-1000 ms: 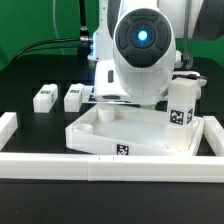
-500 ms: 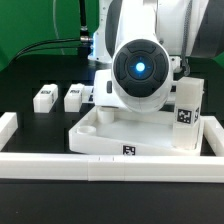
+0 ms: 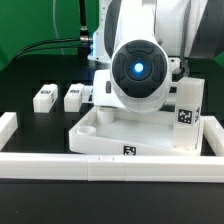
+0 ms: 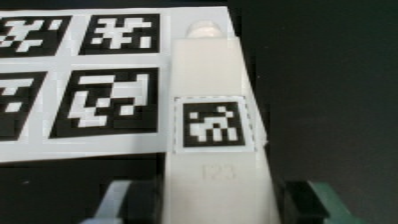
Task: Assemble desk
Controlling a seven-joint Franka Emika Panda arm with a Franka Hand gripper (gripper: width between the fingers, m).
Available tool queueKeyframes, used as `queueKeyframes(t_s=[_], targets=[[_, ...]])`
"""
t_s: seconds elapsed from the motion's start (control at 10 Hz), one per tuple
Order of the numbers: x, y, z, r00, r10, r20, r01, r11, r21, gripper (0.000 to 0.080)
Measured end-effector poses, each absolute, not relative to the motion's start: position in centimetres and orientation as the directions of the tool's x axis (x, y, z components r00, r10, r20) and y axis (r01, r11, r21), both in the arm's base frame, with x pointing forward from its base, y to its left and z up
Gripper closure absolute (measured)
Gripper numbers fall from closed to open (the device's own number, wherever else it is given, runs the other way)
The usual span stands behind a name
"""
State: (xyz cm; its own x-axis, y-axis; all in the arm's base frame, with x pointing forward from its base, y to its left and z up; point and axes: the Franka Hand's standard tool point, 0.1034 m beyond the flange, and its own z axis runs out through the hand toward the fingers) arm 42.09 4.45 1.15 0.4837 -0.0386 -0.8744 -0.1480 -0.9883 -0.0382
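The white desk top (image 3: pixel 100 138) lies in the middle of the table with a tag on its front rim. One white leg (image 3: pixel 184 112) stands upright at its corner on the exterior view's right. In the wrist view my gripper (image 4: pixel 217 203) is down over another white tagged leg (image 4: pixel 215 120) that lies beside the marker board (image 4: pixel 89 90). The dark pads (image 4: pixel 146 202) sit against both of that leg's sides. In the exterior view the arm's hand hides the gripper and this leg behind the desk top.
Two more loose legs (image 3: pixel 43 96) (image 3: pixel 73 96) lie at the exterior view's left, behind the desk top. A low white border wall (image 3: pixel 100 166) runs along the front, with side pieces at both ends. Cables hang at the back.
The arm came down behind the desk top between one second and half a second ago. Since then it has stayed still.
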Motion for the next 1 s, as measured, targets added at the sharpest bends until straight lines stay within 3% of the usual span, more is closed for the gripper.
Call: queueKeyframes(t_s=[0.3, 0.5, 0.7, 1.0], targets=[[42.7, 4.1, 2.1, 0.492, -0.037, -0.870, -0.155, -0.987, -0.046, 0.0513], [44.3, 3.3, 5.9, 0.482, 0.009, -0.876, -0.147, -0.985, -0.091, 0.0513], [46.9, 2.4, 8.2, 0.507, 0.032, -0.861, -0.138, -0.983, -0.118, 0.0512], [47.2, 2.2, 7.4, 0.542, 0.022, -0.840, -0.138, -0.984, -0.115, 0.0512]])
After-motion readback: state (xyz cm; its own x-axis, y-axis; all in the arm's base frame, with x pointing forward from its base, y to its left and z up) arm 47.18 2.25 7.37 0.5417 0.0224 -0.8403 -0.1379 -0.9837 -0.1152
